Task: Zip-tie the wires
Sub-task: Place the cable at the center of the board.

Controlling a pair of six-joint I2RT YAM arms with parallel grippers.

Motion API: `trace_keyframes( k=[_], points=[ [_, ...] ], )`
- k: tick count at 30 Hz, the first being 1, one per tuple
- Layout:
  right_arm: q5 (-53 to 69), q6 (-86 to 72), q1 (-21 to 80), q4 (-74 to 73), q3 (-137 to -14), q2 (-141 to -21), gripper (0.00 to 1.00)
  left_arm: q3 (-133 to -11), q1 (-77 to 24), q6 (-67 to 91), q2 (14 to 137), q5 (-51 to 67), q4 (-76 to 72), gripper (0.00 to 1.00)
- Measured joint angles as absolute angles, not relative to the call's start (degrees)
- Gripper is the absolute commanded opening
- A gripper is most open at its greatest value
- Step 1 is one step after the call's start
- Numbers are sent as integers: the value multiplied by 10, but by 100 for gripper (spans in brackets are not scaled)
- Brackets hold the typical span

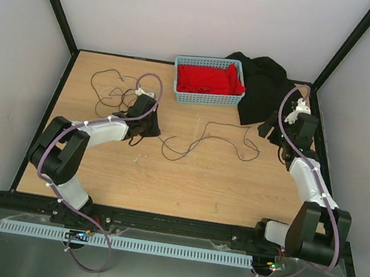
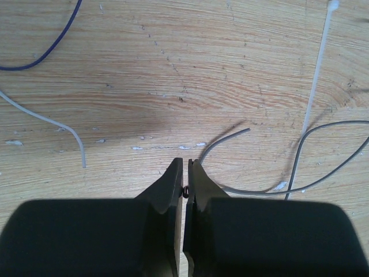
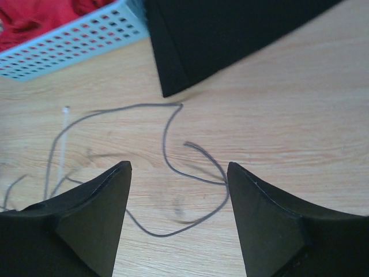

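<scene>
The wires lie as thin dark strands on the wooden table: loose loops at the far left [image 1: 100,102] and one long strand across the middle [image 1: 223,124]. My left gripper [image 1: 147,132] is low over the table between them. In the left wrist view its jaws [image 2: 185,164] are shut on a thin dark wire [image 2: 186,191], with a grey wire end [image 2: 228,138] just ahead. My right gripper [image 1: 270,131] is open; in the right wrist view it [image 3: 179,167] hovers over a curled wire [image 3: 164,133]. A white zip tie [image 2: 320,69] lies on the table, and also shows faintly in the right wrist view [image 3: 62,144].
A light blue basket [image 1: 206,100] with red cloth [image 1: 207,78] stands at the back centre. A black cloth [image 1: 268,88] lies to its right, next to the right gripper. Grey walls and a black frame enclose the table.
</scene>
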State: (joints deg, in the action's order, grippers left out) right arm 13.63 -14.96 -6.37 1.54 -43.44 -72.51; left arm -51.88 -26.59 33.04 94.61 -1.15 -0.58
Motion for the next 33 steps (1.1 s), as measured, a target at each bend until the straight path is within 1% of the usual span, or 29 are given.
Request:
trace_keyframes(
  k=[4, 7, 14, 16, 18, 21, 23, 27, 30, 33],
  points=[
    [159, -150, -57, 10, -452, -695, 78, -519, -267, 326, 950, -11, -5, 12],
    [164, -149, -39, 9, -456, -689, 78, -519, -268, 326, 953, -9, -5, 25],
    [167, -148, 52, 1, -463, -715, 78, -512, -269, 324, 952, -18, -3, 40],
    [163, -150, 69, 1, -463, -719, 78, -504, -264, 321, 945, -25, 3, 47],
    [158, -153, 85, 1, -464, -721, 78, -496, -260, 319, 931, -29, 12, 60],
    [149, -157, 114, 6, -465, -726, 78, -487, -241, 314, 894, -32, 29, 70],
    [149, -161, 130, 13, -465, -729, 78, -487, -221, 307, 863, -33, 39, 76],
    [150, -170, 145, 39, -462, -730, 78, -502, -170, 283, 811, -35, 59, 79],
    [150, -175, 145, 60, -451, -730, 78, -546, -135, 258, 819, -41, 79, 79],
    [154, -178, 145, 68, -438, -730, 78, -613, -108, 230, 861, -60, 105, 74]
  ],
)
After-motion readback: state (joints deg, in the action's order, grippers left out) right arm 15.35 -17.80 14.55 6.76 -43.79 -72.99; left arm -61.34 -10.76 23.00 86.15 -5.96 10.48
